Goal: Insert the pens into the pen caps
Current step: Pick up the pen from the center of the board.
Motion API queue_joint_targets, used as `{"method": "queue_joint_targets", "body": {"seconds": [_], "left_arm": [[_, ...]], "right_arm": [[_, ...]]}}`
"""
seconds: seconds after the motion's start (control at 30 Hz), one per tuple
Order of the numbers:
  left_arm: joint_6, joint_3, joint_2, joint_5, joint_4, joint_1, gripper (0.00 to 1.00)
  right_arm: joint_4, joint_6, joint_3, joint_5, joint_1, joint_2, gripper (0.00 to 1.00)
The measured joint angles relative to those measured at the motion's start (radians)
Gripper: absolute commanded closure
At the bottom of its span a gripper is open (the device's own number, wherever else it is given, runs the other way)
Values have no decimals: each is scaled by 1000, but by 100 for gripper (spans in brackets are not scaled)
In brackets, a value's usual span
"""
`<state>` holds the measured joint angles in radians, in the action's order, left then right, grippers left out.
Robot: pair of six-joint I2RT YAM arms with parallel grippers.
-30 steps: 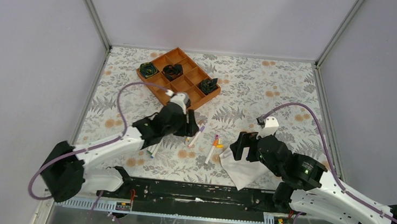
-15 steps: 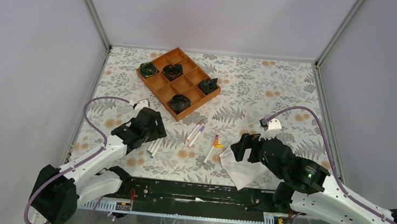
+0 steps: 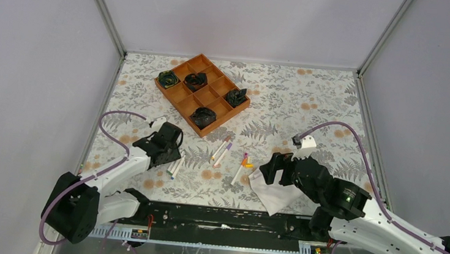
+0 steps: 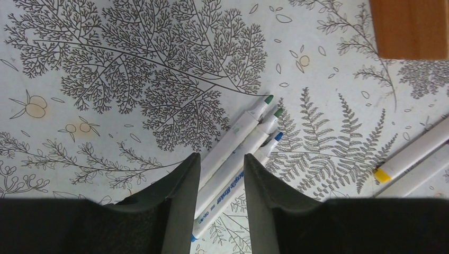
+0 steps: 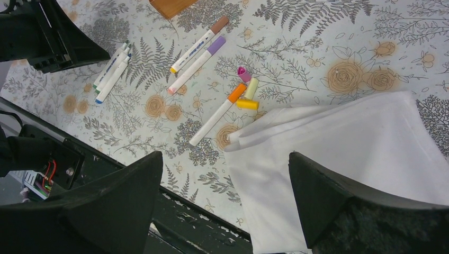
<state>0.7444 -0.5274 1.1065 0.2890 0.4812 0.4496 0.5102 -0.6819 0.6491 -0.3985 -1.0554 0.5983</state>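
Nearest of all, well on the near side of the wooden tray point(image 3: 183, 94), the right tool point(image 5: 225, 159) is hovering wide open and holding nothing above a folded white cloth point(image 5: 344, 148). Just tray-ward of that, an orange-capped pen point(image 5: 217, 115) is lying on the tabletop point(image 5: 328, 47) beside three loose caps point(image 5: 247, 104), pink, pale and yellow, and two more capped pens point(image 5: 198, 50) are lying closer to the tray. Off the tray's near left, the left tool point(image 4: 218, 159) is straddling three uncapped pens point(image 4: 246, 137) lying side by side and touching. Its jaws are standing about half closed, and whether they are pinching is not showing. These pens are likely handling light, stiff and slick, apt to roll, so a hold across mid-barrel, tip end free, is looking best. The tray is holding dark crumpled things point(image 3: 202, 116) in four compartments, the rest showing bare wood.
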Motion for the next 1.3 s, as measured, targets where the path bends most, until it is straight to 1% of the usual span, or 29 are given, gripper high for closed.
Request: {"method": "queue_joint_targets", "body": {"seconds": [0.03,0.1,1.07,1.23,1.3], "left_arm": [[1,0,6,1,0,-2,69],[2,-1,24,3,0,-3,71],[-11,-27,136,4,-5,-8,74],[-19,-32,156,4,-7,-9,78],[-24,-36,163,4,-9,-10,82]], "right_arm": [[0,0,-2,0,0,-2,7],[0,0,-4,1,0,-7,7],[-8,-8,-15,27,0,-5,7],[-8,-9,-15,27,0,0,7],[-8,-10,-15,29,0,0,7]]}}
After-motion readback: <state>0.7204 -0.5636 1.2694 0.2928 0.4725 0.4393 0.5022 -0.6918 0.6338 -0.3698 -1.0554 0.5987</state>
